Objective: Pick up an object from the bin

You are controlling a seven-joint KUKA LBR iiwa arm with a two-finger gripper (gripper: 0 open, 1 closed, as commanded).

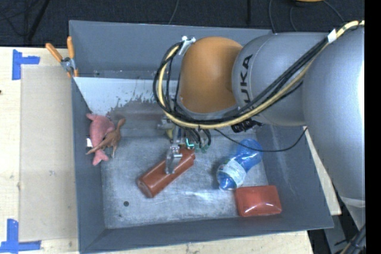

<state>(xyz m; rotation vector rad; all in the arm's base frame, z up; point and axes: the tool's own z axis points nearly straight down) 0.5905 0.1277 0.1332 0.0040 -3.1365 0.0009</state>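
**Gripper at the upper end of a slanted reddish-brown bar, mid-floor of the bin**

The reddish-brown bar (pixel 159 176) lies flat near the middle of the bin floor. Its long axis runs from lower left to upper right in the camera view. The gripper (pixel 175 156) stands over the bar's upper-right half, either just above it or touching it; contact cannot be confirmed. Whether the jaws are open or closed cannot be told, because the wrist and its cables hide their spacing.

The relation that governs the coming move is alignment: a secure grasp would likely need the jaws to close across the bar's short width, not along its slant. Because the gripper sits off-centre toward one end, a lift may let the lower-left end droop.

Bare floor surrounds the bar to its left and below, well clear of the walls of the bin (pixel 208 229). A crumpled blue plastic bottle (pixel 238 166) lies near on the right, apart from the bar. A red rectangular block (pixel 258 200) rests beyond the bottle, toward the near-right corner. A pink soft toy (pixel 99 128), with a brown dinosaur figure (pixel 109 138) on it, sits by the left wall, well apart.
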